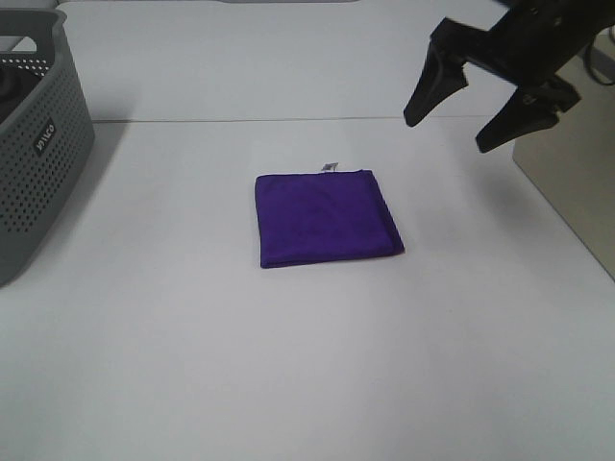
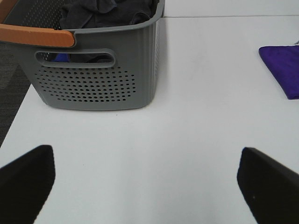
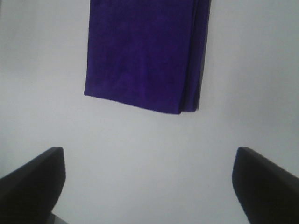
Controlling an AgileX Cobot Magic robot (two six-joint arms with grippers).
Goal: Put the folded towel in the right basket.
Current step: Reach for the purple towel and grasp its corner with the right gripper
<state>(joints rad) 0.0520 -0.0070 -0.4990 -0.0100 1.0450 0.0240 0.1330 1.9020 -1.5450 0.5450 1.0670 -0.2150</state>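
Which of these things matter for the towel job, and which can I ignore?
Job: folded towel; right basket, only partly in view; right gripper, jaws open.
Ignore: grey perforated basket; dark clothes inside it.

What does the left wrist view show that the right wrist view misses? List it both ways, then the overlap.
Left wrist only: the grey perforated basket with dark clothes inside and an orange handle. Right wrist only: most of the folded towel, including its layered edge. Both: some of the folded towel, the white table, and that arm's own widely parted fingers.
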